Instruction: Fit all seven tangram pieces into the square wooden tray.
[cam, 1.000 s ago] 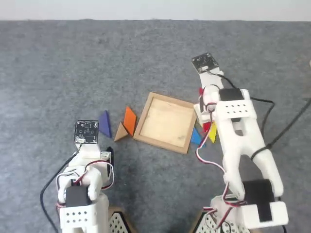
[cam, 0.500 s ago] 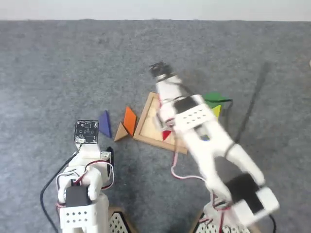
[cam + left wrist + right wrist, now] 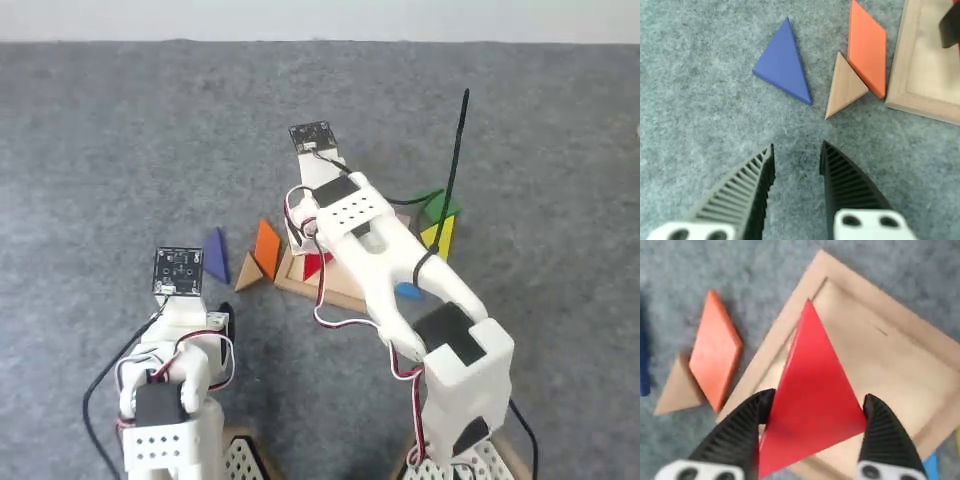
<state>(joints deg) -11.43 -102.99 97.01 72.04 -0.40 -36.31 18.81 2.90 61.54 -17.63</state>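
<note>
Above the wooden tray's point(image 3: 880, 307) left edge, the red triangle point(image 3: 810, 405) had been swung in, clamped by the right gripper point(image 3: 817, 400); placement was judged near; the left gripper point(image 3: 796, 155) was held spread, empty.

White arms point(image 3: 385, 240); black ribbed end effector fingers point(image 3: 850, 185); red-white wires point(image 3: 320, 305); black cables point(image 3: 456, 150)

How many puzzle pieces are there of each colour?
red triangle: 1
dark blue triangle: 1
orange parallelogram: 1
tan wooden triangle: 1
green piece: 1
yellow piece: 1
light blue piece: 1
Total: 7
</note>
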